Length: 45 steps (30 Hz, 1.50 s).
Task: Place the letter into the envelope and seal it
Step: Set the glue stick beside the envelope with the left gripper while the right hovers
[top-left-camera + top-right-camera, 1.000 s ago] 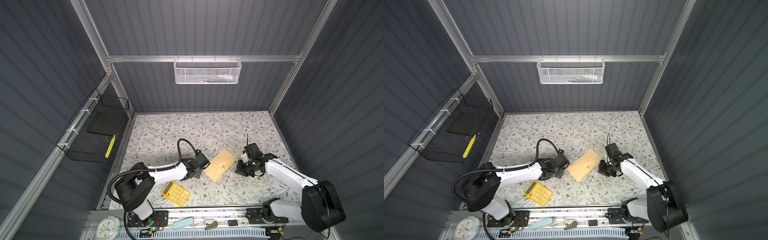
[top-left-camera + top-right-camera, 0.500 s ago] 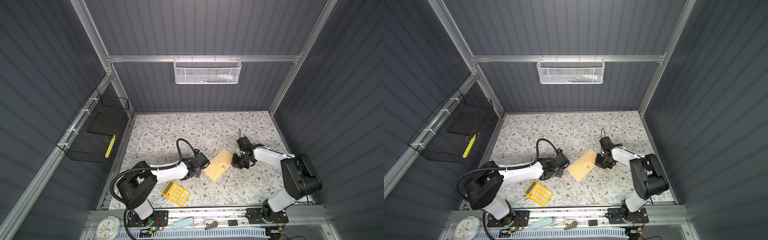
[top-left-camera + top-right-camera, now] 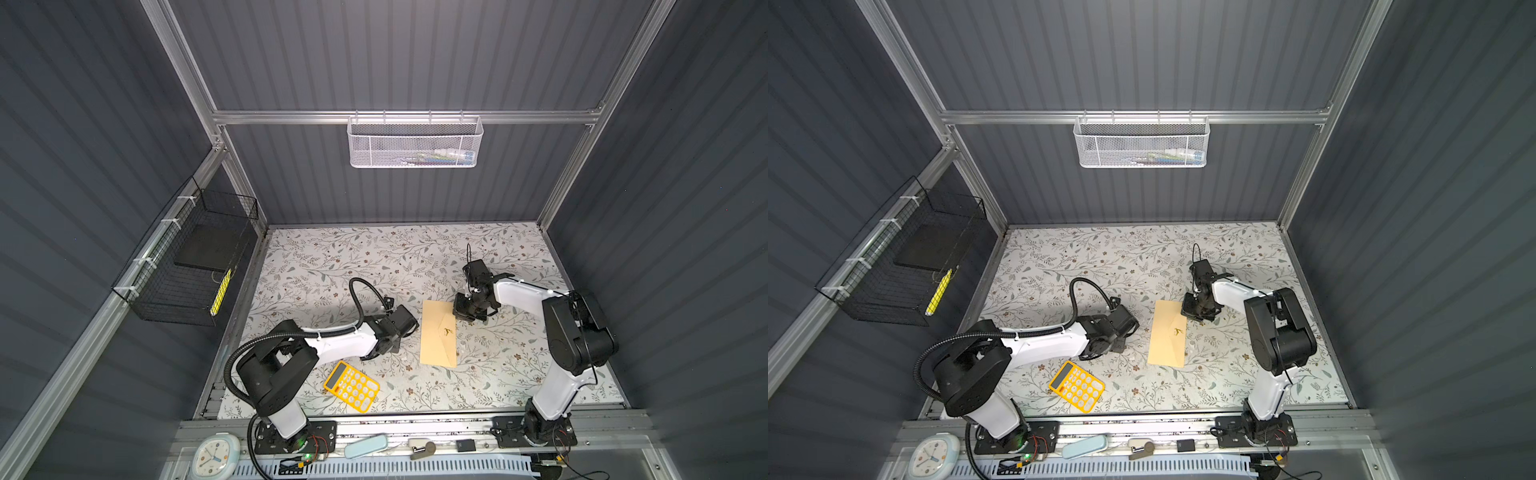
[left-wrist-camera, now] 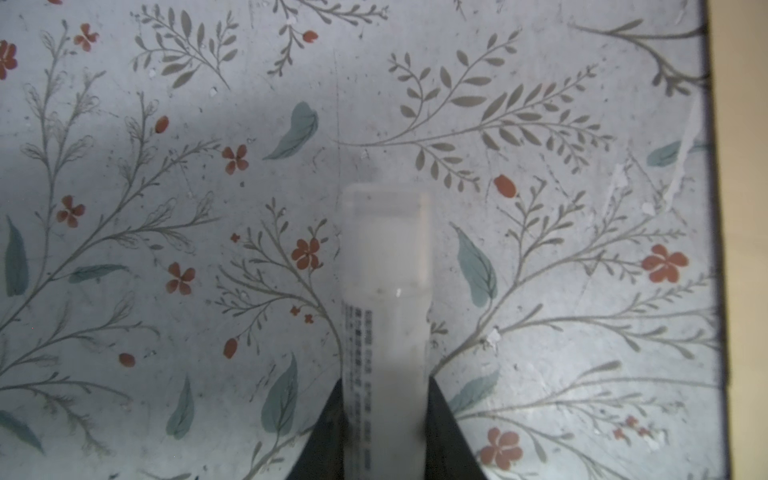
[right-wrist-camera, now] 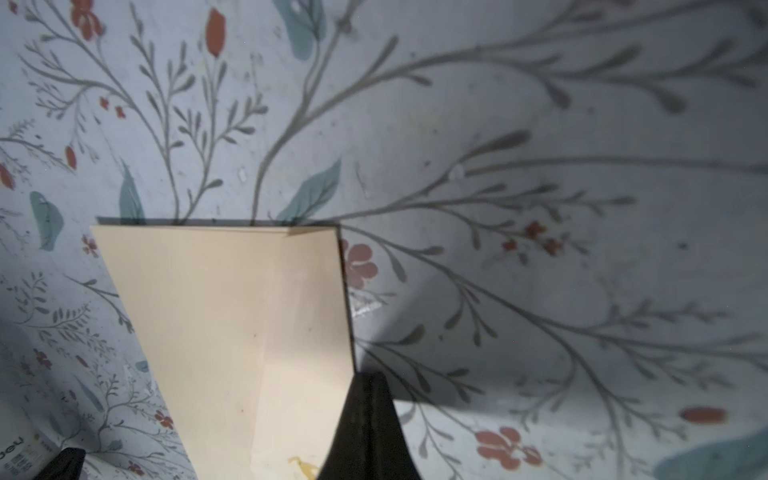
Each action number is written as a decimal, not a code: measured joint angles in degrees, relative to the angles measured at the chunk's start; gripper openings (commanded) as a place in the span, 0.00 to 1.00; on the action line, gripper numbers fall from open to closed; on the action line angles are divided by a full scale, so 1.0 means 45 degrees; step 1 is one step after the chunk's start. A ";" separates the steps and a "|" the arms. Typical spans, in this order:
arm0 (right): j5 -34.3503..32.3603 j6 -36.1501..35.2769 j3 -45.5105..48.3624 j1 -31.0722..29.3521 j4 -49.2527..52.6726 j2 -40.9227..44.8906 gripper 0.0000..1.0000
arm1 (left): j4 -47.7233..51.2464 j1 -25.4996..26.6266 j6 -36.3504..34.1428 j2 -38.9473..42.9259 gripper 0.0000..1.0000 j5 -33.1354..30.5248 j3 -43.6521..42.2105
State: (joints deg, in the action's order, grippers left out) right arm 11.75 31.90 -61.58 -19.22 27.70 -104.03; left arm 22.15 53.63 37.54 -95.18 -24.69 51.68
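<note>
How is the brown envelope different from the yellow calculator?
The envelope is tan paper; the calculator is bright yellow with buttons. The envelope is longer than the calculator. The right gripper pinches the envelope's edge; nothing touches the calculator. Both are on the flowery table.

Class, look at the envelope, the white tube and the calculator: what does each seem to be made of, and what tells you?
The envelope: tan kraft paper, matte, with sharp fold creases. The tube: probably translucent white plastic, smooth, printed label. The calculator: likely yellow plastic, moulded keys.
</note>
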 measured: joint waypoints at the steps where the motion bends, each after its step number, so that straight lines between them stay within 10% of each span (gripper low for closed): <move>1: 0.0019 0.0000 -0.0112 -0.0049 0.0000 -0.0092 0.02 | -0.0049 0.0000 0.0073 -0.0005 0.10 0.0005 -0.0010; 17: 0.0073 0.0102 -0.0194 -0.0083 0.0427 0.0845 0.26 | -0.0257 0.0015 0.1350 0.0005 0.16 0.0831 -0.0180; 45: 0.0826 -0.0233 0.1651 -0.0034 0.0996 0.6076 0.40 | -0.0073 0.0087 0.3963 0.0384 0.44 0.2079 -0.0423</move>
State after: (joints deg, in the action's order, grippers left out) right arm 15.46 30.85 -54.15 -19.38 32.18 -76.69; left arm 21.82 54.02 55.37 -93.45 -15.33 49.78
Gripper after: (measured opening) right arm 0.395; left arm 0.427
